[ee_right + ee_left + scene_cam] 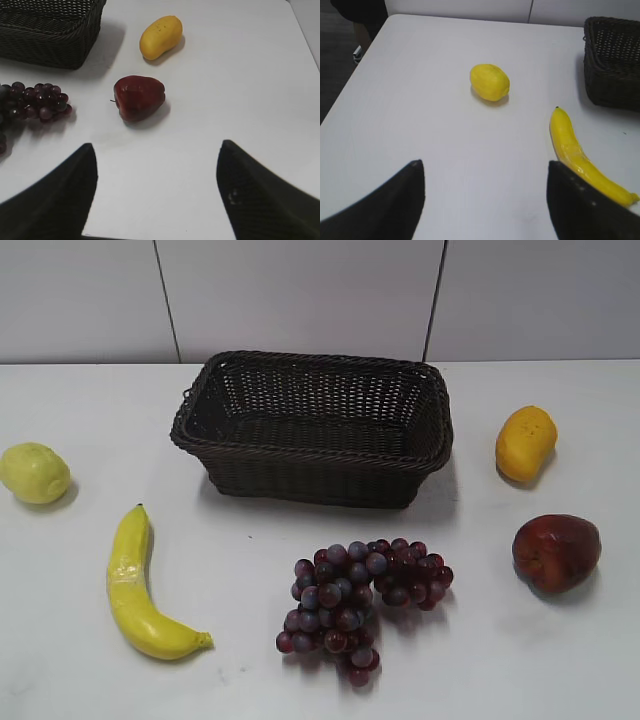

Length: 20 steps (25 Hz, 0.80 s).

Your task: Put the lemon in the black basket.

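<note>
Hovering over bare table (420, 100), the left gripper (485, 200) has its jaws spread wide w/ nothing between them; only its two dark fingertips (395, 200) show at the bottom of the left wrist view. From that gripper, the lemon (489, 82) sits at approx 12 o'clock, well apart, resting on the white top and touching nothing. A banana (577, 157) lies at about 2 o'clock from the gripper, its tip end pointing up-frame, and a corner of the black basket (612, 60) shows at the top right, near the banana but not touching it. The right gripper (155, 200) is likewise wide open & empty, fingertips (260, 200) at the bottom of the right wrist view. A dark red apple (139, 97) lies at 12 o'clock from it, an orange-yellow oblong fruit (161, 36) further out in the same direction, and a grape bunch (35, 102) at approx 10 o'clock. In the exterior view neither arm shows; the lemon sits at the basket's 9 o'clock, by the left edge, well apart from the basket, w/ the banana at the lemon's 5 o'clock. Basket interior looks empty; grapes lie just in front of it.
</note>
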Tool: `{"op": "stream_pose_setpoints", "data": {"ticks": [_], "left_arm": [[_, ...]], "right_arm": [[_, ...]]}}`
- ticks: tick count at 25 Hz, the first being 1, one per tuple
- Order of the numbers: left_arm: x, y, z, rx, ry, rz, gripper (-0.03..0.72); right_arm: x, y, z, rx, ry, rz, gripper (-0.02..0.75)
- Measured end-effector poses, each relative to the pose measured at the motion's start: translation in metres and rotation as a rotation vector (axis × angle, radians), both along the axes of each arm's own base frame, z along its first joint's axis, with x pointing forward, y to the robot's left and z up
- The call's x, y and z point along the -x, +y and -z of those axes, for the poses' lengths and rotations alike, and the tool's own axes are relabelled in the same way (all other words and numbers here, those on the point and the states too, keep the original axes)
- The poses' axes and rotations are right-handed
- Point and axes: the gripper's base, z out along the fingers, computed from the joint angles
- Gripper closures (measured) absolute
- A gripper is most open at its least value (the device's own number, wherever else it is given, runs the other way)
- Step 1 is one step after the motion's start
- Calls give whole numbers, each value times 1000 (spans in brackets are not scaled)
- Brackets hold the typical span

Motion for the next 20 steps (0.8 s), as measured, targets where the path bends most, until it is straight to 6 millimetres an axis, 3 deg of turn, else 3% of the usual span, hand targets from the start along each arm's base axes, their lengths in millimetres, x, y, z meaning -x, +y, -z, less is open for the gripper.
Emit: {"op": "stream_pose_setpoints", "data": {"ticks": [9,16,20], "left_arm": [[-86,-6,0,61,169,-5,126],[-170,-11,2,160,355,-45,126],[-224,-12,17,267,483,-142,127]], "right_arm": [[0,0,0,0,0,0,176],[0,0,0,0,0,0,176],[0,0,0,0,0,0,176]]}}
